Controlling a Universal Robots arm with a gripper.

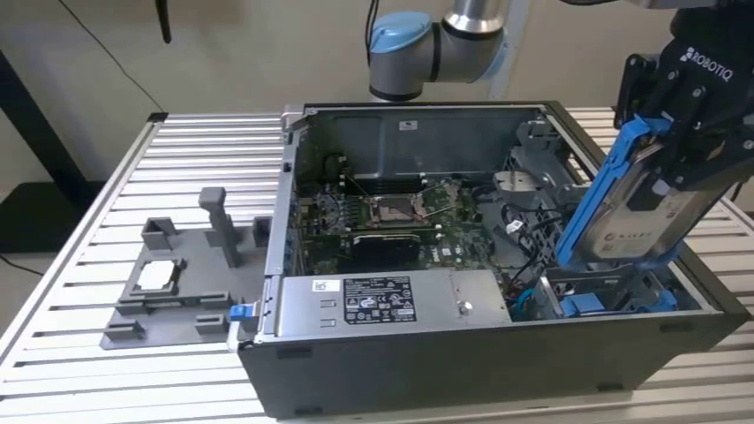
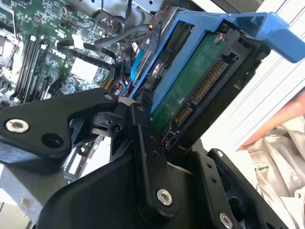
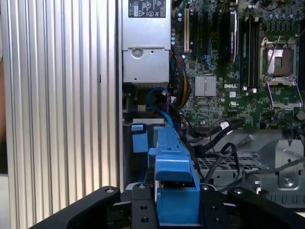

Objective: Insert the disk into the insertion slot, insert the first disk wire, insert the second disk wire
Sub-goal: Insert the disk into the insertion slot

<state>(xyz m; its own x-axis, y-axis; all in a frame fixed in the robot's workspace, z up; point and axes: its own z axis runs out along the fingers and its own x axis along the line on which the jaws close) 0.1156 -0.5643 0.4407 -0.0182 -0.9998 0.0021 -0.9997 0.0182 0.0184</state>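
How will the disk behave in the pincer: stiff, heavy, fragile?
Probably stiff: the disk hangs upright from the pincer without sagging. Likely fragile: its bare circuit board shows. Being metal, perhaps heavy for its size.

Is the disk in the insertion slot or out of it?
Out. The gripper holds the disk upright, nearly all its length standing above the insertion slot in the open case, not seated.

End effector [image 1: 674,163] pointing straight down, closed on the disk; arm [image 1: 430,44] overhead.

Disk [image 1: 651,212]: silver metal, pale paper label [image 1: 630,237], blue plastic carrier [image 1: 595,199]. Claw [image 1: 674,168]: matt black metal. Table [image 1: 212,150]: ribbed aluminium.
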